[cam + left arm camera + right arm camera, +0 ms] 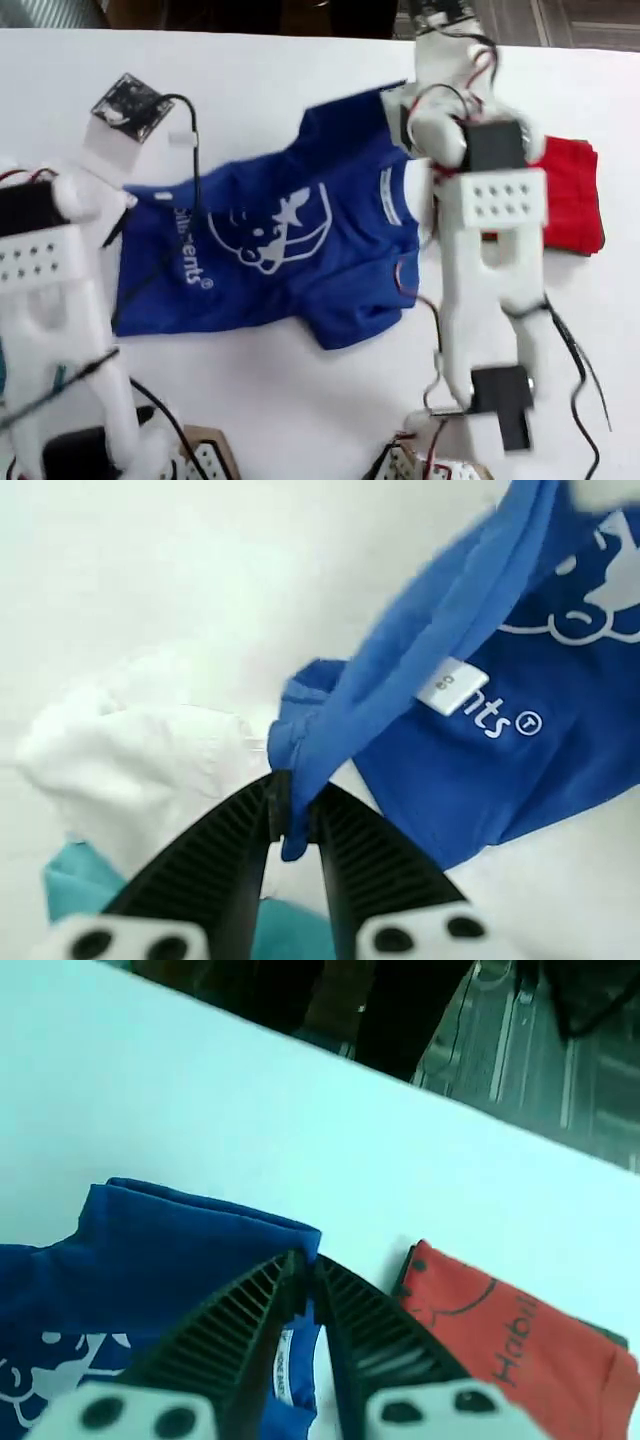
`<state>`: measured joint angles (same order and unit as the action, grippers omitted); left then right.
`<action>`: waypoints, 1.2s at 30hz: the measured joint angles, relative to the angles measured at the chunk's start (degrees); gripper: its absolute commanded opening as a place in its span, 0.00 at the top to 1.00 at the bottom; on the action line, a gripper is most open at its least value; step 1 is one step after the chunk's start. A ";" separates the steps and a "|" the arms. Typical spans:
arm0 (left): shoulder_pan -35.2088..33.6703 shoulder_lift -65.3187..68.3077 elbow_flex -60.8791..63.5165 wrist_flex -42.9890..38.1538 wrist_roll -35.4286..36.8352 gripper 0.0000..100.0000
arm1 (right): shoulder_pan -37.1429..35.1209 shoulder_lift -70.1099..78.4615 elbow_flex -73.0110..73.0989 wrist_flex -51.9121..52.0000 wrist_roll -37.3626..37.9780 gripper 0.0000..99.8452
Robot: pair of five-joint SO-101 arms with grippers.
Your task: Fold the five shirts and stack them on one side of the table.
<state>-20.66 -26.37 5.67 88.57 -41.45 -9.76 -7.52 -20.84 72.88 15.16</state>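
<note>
The blue cotton T-shirt with a white print (290, 250) seems mid-fold, its bunched hem clamped between the jaws of the left gripper (293, 792) and its opposite edge pinched at the tips of the right gripper (303, 1265), so next both should carry the cloth over evenly.

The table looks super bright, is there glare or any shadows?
Left wrist view: the table glows so bright that the white garment nearly melts into it. Right wrist view: even light on the table, dark room behind. High view: soft light, no hard shadows beside the blue shirt.
</note>
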 measured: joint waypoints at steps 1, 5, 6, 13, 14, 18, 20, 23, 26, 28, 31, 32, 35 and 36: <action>0.00 -1.58 -0.62 0.53 0.00 0.97 | 0.00 -2.55 0.00 0.00 0.00 0.98; 0.00 -9.93 -1.05 1.32 -0.18 0.97 | 0.00 -13.36 0.00 0.00 0.00 0.98; 0.00 -12.57 -1.05 1.41 -0.18 0.97 | 0.00 -16.00 0.00 0.00 0.00 0.98; 0.00 -31.03 1.05 1.49 -0.26 0.97 | -0.18 -29.01 3.60 2.02 0.00 0.98; -0.09 -32.44 2.29 1.49 -0.26 0.97 | -0.18 -29.19 5.80 2.02 0.00 0.98; -0.18 -34.55 12.66 1.41 -2.55 0.97 | -0.18 -27.60 20.84 -0.44 0.00 0.98; -0.18 -34.55 19.87 -0.35 -4.13 0.97 | -1.23 -25.23 29.27 -3.08 0.00 0.96; -1.49 -34.73 30.42 -5.10 -5.54 0.97 | -3.69 -19.34 39.38 -6.68 -0.18 0.89; -4.31 -34.64 38.86 -11.25 -5.54 0.97 | -6.77 -10.90 42.55 -10.11 -0.18 0.87; -5.89 -34.64 42.90 -15.03 -5.54 0.97 | -9.41 -4.57 42.46 -11.87 -0.18 0.89; -6.68 -34.64 46.51 -18.29 -5.54 0.97 | -14.68 5.54 39.47 -12.40 -0.18 0.89; -6.68 -34.64 46.95 -18.64 -5.54 0.97 | -16.35 8.53 37.71 -12.40 -0.18 0.89; -6.68 -34.64 47.03 -19.25 -5.71 0.97 | -20.31 17.14 31.12 -11.60 -0.09 0.89; -6.68 -34.64 47.03 -19.34 -5.71 0.97 | -20.75 19.60 28.66 -10.90 -0.79 0.89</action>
<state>-27.34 -61.01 52.70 69.23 -47.16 -30.51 12.09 7.82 61.98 14.37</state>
